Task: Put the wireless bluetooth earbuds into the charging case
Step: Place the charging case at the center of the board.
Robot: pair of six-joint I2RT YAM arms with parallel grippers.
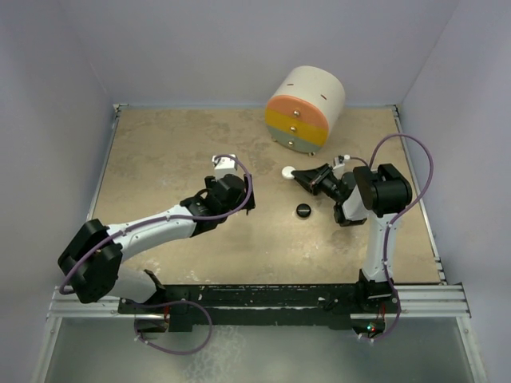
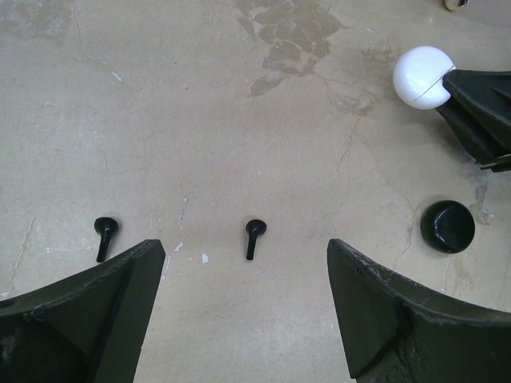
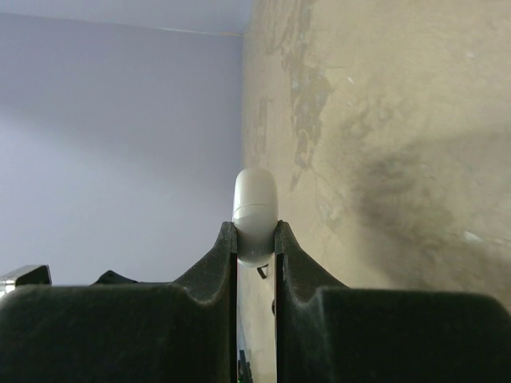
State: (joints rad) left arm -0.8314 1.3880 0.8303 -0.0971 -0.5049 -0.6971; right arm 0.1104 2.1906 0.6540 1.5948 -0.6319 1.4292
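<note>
Two small black stemmed earbuds lie on the table; one sits just ahead of my left gripper, centred between its wide-open fingers, the other lies left of the left finger. A black round puck rests on the table to the right, apart from both grippers. My right gripper is shut on the charging case, a white rounded shell with a seam line, held on edge just above the table. My left gripper hovers low left of the puck.
A cream cylindrical drawer unit with orange and yellow fronts stands at the back, just behind the right gripper. Pale walls enclose the table on three sides. The beige tabletop is worn and stained.
</note>
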